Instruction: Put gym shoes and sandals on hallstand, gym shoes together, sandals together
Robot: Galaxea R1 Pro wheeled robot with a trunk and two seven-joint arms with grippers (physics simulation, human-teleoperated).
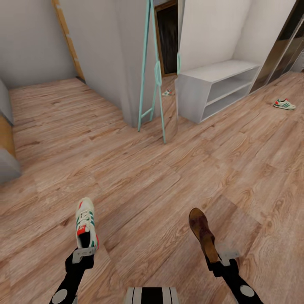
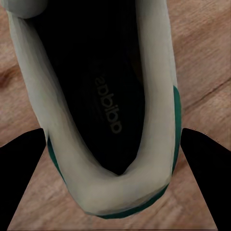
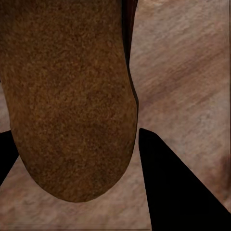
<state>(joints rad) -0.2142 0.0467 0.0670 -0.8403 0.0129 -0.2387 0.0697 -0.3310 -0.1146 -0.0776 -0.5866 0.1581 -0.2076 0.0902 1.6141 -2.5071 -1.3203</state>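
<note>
Left end effector (image 1: 84, 253) pinches a white lace-up shoe (image 1: 86, 221); right end effector (image 1: 219, 258) pinches a brown suede-like sandal (image 1: 203, 233). Grey hallstand (image 1: 219, 69) upper right, beside a teal-framed mirror (image 1: 154, 71).

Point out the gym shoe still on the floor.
The gym shoe far right, beyond the hallstand; the other gym shoe is held by the left gripper.

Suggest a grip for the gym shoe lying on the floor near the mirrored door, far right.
Take the second gym shoe at its heel collar, from above. It rests sole-down on the corridor floor, opening upward, so the rim offers a thin wall for the fingers. Both grippers are full now.
</note>
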